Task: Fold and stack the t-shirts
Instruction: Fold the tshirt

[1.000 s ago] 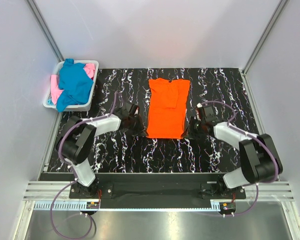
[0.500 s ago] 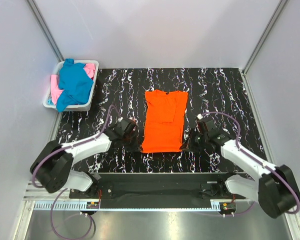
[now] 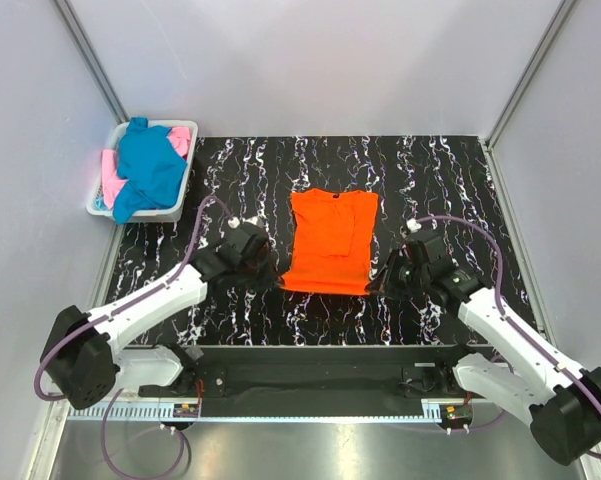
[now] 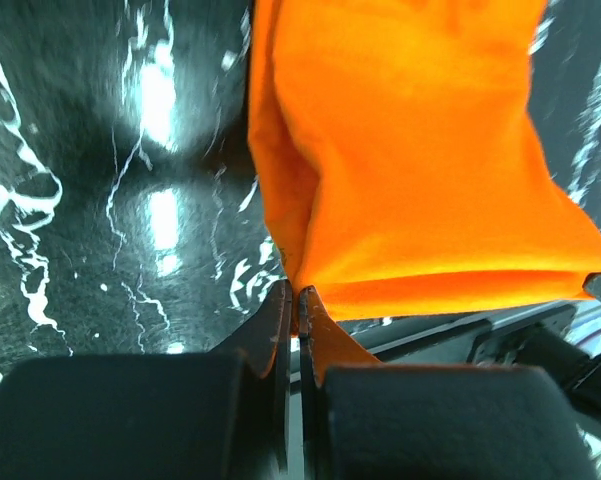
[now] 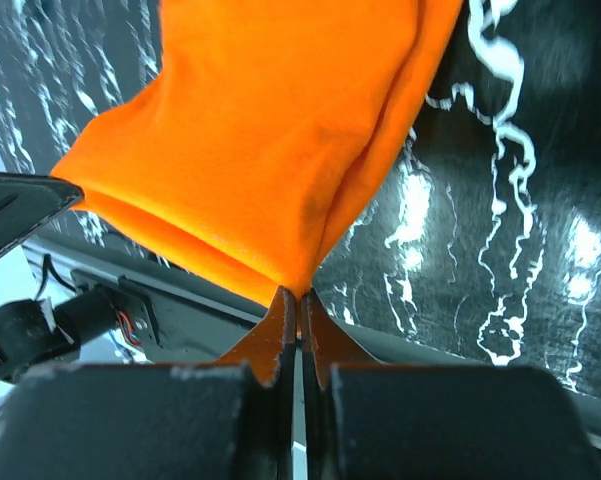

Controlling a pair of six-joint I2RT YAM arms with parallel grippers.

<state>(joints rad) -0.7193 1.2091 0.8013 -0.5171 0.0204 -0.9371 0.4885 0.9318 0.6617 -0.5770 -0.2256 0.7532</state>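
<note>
- at the far left the white basket [image 3: 152, 217] holds the teal shirt [image 3: 150, 165] and the pink shirt [image 3: 183, 137] in a heap. neither has moved in the last second, so we judge two shirts are still waiting to be folded.
- the left claw [image 3: 270, 283] is pinched fully shut on the near left corner of the orange shirt [image 3: 330, 240]. in its own camera the cloth is nipped right between the tips [image 4: 298, 300].
- a second ago the orange shirt lay further back on the black marbled table [image 3: 430, 170]. since then it has been dragged towards the arms. its near hem now hangs off the surface between the two claws, while the collar end lies flat in the middle of the table.
- the shirt already looks narrowed, with a sleeve showing turned in on the right half. we take it the side folds are done, and that the lifted hem is the start of folding the bottom up towards the collar.
- the right claw [image 3: 380, 285] is likewise clamped tight on the near right corner, with orange cloth caught at its tips [image 5: 298, 298]. both arms have drawn back and up as they pulled.
- we can read no brand, label or writing anywhere: the shirts are plain, and the basket and arms show no lettering we can make out.
</note>
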